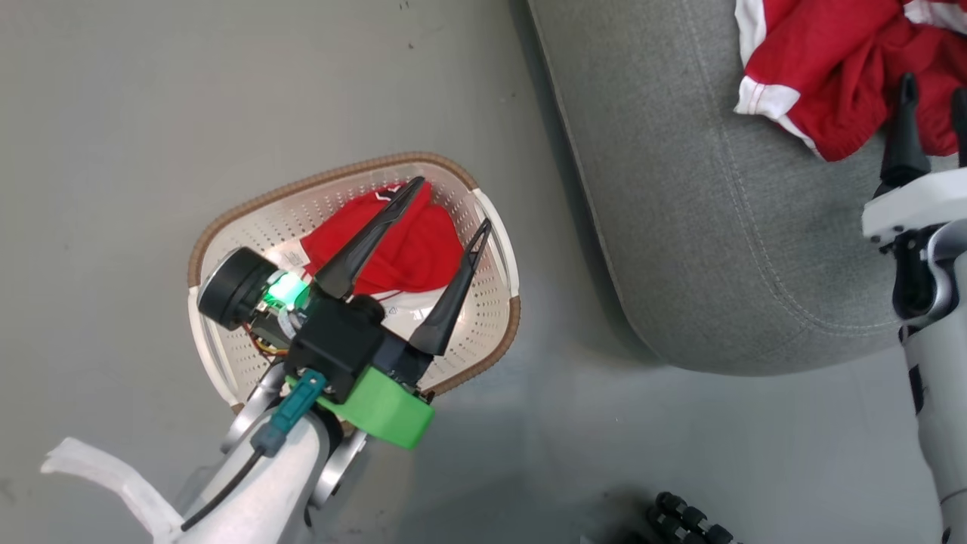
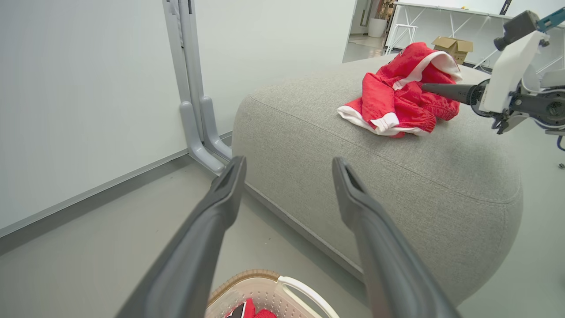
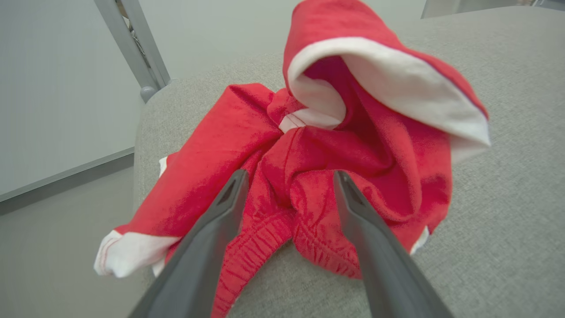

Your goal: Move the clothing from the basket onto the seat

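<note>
left claw (image 1: 453, 202) wide open, empty above basket (image 1: 340, 175); right claw (image 1: 935, 87) open, empty by clothing (image 1: 831, 68) on seat (image 1: 718, 227)

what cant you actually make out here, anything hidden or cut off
Head view: the left gripper and its arm cover the near rim of the basket and part of the basket garment; no lettering readable.
Head view: the seat garment runs off the top and right edges.
Left wrist view: the bottom edge cuts off most of the basket.
Head view: a dark object at the bottom edge, cut off, unidentifiable.
</note>
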Controlling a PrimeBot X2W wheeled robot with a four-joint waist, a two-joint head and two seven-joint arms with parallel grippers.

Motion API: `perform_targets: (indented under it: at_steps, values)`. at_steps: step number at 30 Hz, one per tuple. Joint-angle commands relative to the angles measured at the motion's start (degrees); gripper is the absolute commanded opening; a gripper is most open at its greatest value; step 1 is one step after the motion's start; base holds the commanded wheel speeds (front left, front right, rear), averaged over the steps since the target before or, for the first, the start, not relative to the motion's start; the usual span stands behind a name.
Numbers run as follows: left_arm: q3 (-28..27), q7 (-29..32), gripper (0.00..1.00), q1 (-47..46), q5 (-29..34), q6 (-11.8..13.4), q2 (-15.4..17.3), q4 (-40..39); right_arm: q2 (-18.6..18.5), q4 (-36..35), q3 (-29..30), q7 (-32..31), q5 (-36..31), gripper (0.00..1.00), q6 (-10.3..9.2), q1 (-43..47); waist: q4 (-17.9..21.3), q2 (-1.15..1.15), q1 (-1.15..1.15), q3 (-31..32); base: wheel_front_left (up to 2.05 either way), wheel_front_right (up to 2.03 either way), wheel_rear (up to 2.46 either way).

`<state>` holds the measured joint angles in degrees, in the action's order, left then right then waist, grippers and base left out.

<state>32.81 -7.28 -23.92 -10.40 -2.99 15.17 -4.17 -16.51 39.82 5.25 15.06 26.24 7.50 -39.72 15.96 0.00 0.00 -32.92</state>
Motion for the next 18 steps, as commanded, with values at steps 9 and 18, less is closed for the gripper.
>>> perform_targets:
  at_steps: [9, 18]
  values:
    - [-4.07, -5.13, 1.00, 5.29, -4.19, 3.81, -1.41, 4.41, 5.01, -18.85, -0.05, 0.18, -6.92, 1.00, -0.02, 13.09, -2.44, 0.00, 0.00, 8.38, 0.00, 0.00, 0.00]
    - [-8.77, -7.47, 1.00, 8.52, -6.75, 7.11, -2.35, 6.51, 8.69, -32.21, -3.08, 0.18, -12.24, 1.00, -0.03, 23.25, -6.34, 0.00, 0.00, 13.75, 0.00, 0.00, 0.00]
